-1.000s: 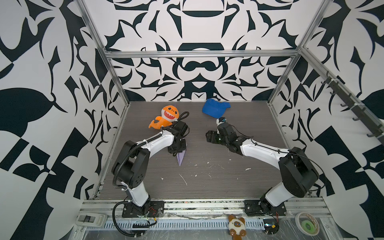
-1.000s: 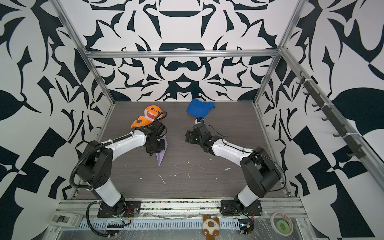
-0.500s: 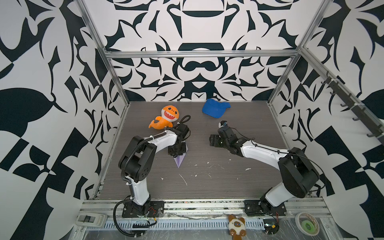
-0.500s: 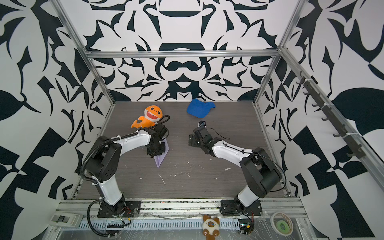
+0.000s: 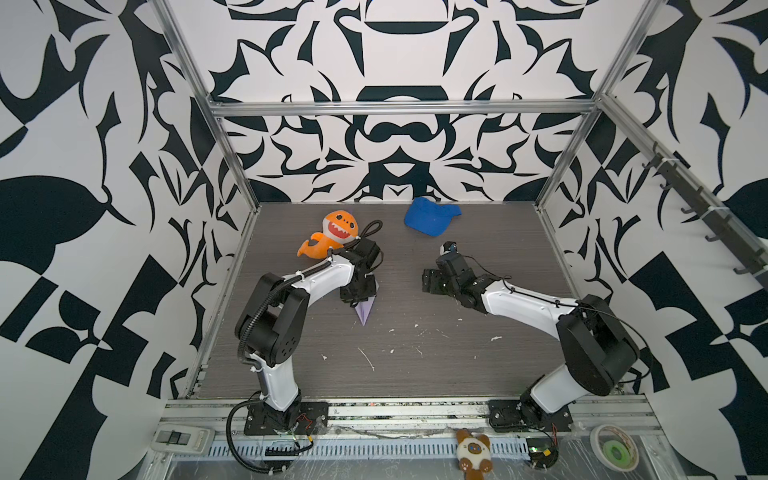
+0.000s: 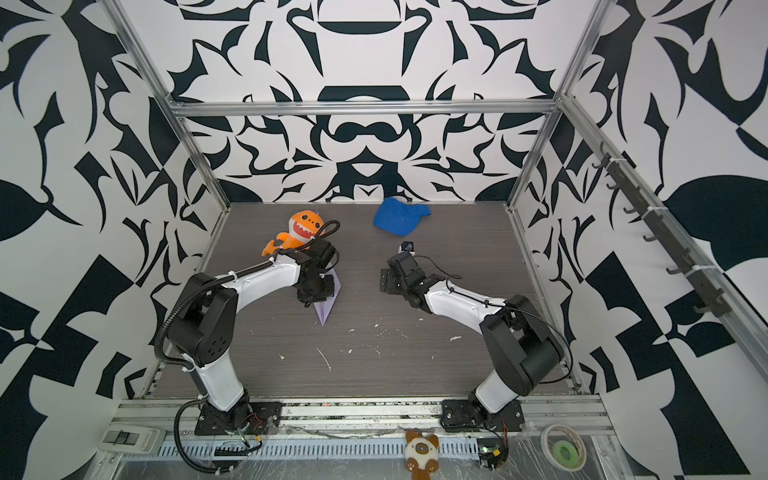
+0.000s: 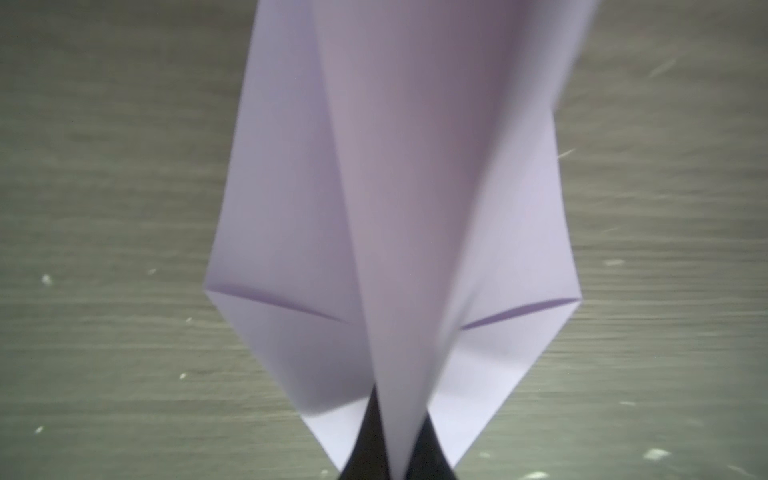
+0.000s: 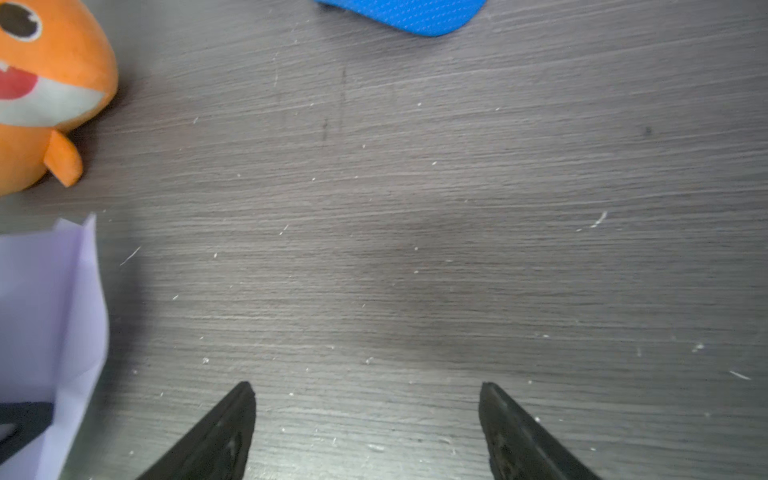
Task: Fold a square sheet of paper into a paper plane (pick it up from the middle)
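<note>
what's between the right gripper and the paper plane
Only bare table lies between the right gripper and the paper plane. Both top views show it, and the right wrist view shows the same empty stretch.

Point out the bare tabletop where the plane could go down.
Widest: the table from the paper plane forward to the front edge, with only white flecks. Also bare: the middle, between plane and the open right gripper. Crowded: back left, where the orange plush shark, left gripper and plane bunch.
</note>
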Tool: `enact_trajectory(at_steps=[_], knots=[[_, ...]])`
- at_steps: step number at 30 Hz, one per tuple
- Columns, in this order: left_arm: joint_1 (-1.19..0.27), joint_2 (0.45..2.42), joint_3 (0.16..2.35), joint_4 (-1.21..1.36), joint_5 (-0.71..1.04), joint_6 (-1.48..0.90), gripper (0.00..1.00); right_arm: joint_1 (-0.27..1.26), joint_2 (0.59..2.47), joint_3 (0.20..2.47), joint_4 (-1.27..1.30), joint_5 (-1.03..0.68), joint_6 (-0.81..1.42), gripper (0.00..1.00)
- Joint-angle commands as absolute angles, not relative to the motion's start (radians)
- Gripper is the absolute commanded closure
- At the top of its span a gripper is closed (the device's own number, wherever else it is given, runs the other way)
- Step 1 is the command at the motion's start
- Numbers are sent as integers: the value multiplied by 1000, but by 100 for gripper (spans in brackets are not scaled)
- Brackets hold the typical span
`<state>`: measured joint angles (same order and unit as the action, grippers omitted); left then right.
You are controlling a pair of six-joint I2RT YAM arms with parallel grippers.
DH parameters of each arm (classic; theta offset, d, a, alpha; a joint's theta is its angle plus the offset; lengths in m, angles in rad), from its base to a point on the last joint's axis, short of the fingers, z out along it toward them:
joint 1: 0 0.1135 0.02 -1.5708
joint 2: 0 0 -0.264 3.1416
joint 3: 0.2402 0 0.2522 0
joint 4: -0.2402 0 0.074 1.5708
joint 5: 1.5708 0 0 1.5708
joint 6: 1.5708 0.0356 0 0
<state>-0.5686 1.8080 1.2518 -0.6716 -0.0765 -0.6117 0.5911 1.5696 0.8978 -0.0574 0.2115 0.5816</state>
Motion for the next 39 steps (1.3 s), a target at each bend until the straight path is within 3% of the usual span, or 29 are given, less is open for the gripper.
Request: enact_trajectory(at_steps=[1,10,26,35,39], knots=[[-601,1853,1325,-649,-36,-653,94,566,1509,890,-70,267,607,13],[-650,2052,1545,-742,-66,-678,93,514,1439,814,-84,244,607,15],[-652,2153,1612,-801,-91,-704,85,503,1445,759,-40,156,634,17],[-652,2125,1621,-793,-69,-727,82,504,1433,792,-59,156,627,17],[-650,2024,1625,-805,-79,-717,72,502,1392,853,-109,216,579,13]])
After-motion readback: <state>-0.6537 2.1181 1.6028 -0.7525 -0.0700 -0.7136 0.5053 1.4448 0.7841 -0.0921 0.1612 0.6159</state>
